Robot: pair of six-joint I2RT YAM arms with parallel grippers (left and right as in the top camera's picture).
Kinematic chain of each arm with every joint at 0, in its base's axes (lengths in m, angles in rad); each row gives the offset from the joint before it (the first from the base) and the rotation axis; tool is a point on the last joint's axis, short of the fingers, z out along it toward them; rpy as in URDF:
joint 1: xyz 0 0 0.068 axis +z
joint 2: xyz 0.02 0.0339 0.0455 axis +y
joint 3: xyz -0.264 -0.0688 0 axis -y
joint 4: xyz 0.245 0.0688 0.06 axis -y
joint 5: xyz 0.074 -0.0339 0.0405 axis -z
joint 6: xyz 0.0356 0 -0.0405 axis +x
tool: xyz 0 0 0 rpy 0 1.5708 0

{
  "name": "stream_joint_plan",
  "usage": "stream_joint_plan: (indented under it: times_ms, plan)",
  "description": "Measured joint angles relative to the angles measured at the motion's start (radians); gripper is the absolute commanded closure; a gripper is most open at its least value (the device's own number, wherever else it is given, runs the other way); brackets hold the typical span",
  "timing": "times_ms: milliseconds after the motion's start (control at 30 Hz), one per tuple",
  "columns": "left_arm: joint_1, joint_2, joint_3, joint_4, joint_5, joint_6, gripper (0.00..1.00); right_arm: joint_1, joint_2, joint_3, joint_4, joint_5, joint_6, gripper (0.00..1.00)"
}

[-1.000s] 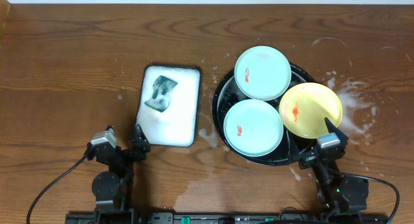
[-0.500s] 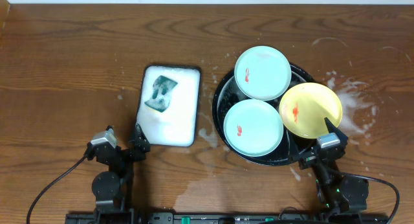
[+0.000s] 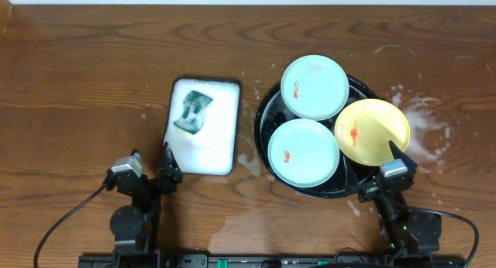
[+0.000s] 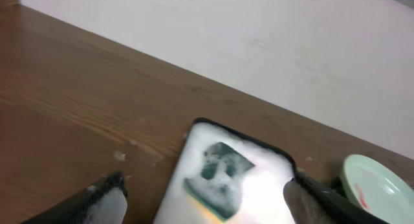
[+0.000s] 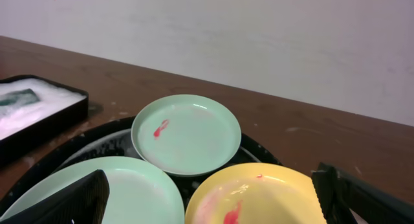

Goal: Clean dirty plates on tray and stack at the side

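A round black tray (image 3: 261, 127) sits right of centre on the table (image 3: 77, 67). It carries three red-smeared dirty plates: two mint-green (image 3: 314, 86) (image 3: 304, 153) and one yellow (image 3: 372, 131) that overhangs its right rim. Soap splashes (image 3: 430, 125) whiten the bare wood beyond. A white foam tray (image 3: 209, 152) holding a sponge (image 3: 194, 113) lies to the left. Near the front edge, the left gripper (image 3: 149, 161) and right gripper (image 3: 377, 169) have their jaws released and empty.

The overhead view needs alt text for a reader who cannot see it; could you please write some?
Two mint-green plates and one yellow plate, each red-smeared, crowd a large round black tray on a wood-grain table. Left of it, a white foam-filled rectangular tray holds a green sponge. The left gripper and right gripper sit open at the near edge.
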State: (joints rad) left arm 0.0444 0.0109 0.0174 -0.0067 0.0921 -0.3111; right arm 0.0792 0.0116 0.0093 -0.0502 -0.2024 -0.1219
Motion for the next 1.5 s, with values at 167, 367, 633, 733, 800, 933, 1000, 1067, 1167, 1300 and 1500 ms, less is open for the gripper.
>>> stream_joint_plan:
  times_ms: [167,367,633,733,800,933,1000,1067,1167,1300,1500]
  plan:
    - [0.0,0.003,0.005,0.007,0.067,-0.003,0.18,0.0,0.0,0.007,0.051,-0.051,0.05,0.01]
    - [0.0,0.16,0.193,-0.11,0.113,-0.003,0.19,0.0,0.07,0.189,-0.094,-0.078,0.09,0.01]
    - [0.0,0.668,0.76,-0.478,0.257,-0.005,0.19,0.0,0.498,0.751,-0.543,-0.09,0.131,0.01]
    - [-0.003,0.855,0.977,-0.692,0.308,-0.004,0.19,0.0,0.705,0.97,-0.751,-0.091,0.165,0.01]
    - [-0.014,0.963,1.079,-0.8,0.327,0.0,0.18,0.0,0.834,1.085,-0.842,-0.091,0.179,0.01]
    - [-0.031,1.094,1.165,-0.901,0.358,0.001,0.19,0.0,1.032,1.196,-0.874,-0.112,0.212,0.01]
    - [-0.033,1.129,1.169,-0.944,0.392,0.0,0.19,0.0,1.098,1.202,-0.887,-0.151,0.227,0.01]
    - [-0.044,1.154,1.169,-0.972,0.419,0.007,0.19,0.0,1.155,1.202,-0.921,-0.18,0.237,0.12]
    - [-0.108,1.186,1.17,-1.032,0.43,0.046,0.2,0.0,1.234,1.201,-0.982,-0.18,0.265,0.15]
    - [-0.258,1.221,1.17,-1.068,0.358,0.073,0.2,0.0,1.328,1.164,-1.041,-0.127,0.308,0.26]
    - [-0.463,1.248,1.171,-1.05,0.161,0.084,0.21,0.012,1.395,1.007,-1.007,-0.09,0.355,0.37]
